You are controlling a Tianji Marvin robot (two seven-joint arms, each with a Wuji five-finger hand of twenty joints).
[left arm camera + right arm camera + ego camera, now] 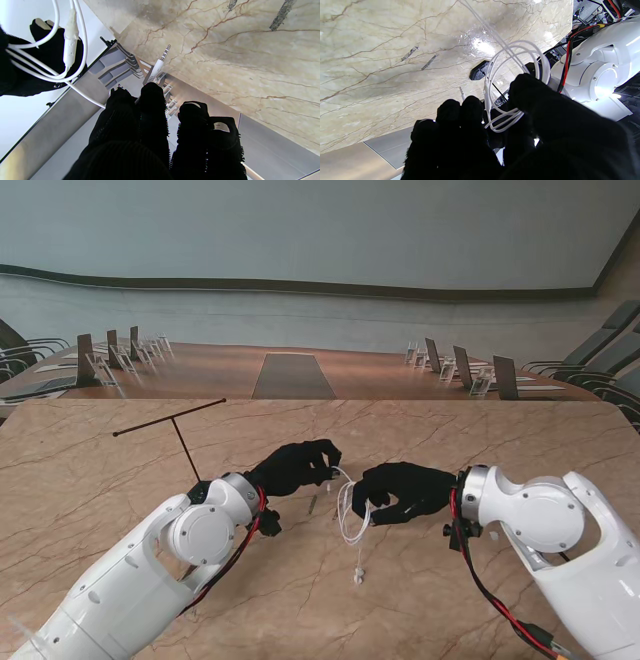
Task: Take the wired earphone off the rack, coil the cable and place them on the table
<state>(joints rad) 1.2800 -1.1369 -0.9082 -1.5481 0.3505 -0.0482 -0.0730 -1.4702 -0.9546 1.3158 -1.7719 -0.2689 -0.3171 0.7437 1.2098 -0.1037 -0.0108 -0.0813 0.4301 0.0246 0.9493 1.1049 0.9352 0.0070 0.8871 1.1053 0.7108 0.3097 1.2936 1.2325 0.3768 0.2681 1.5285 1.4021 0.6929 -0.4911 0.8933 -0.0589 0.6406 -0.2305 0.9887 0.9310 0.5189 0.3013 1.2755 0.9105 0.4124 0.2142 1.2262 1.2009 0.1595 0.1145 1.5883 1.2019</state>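
The white wired earphone cable [345, 520] hangs between my two black-gloved hands, just above the marble table [110, 490]. My right hand [405, 490] is shut on a coil of a few loops [506, 116]. One end dangles from the coil toward the table, nearer to me. My left hand [295, 467] pinches the cable's other end. In the left wrist view the jack plug [160, 62] sticks out past my left fingers [150, 120], and the in-line remote [70, 42] lies in the loops. The thin black T-shaped rack [170, 420] stands bare to the left of my left hand.
The rack's dark base [476, 72] sits close to my left forearm [210, 530]. Beyond the table's far edge stand a long conference desk [290, 375] and rows of chairs. Short dark marks streak the marble [410, 52].
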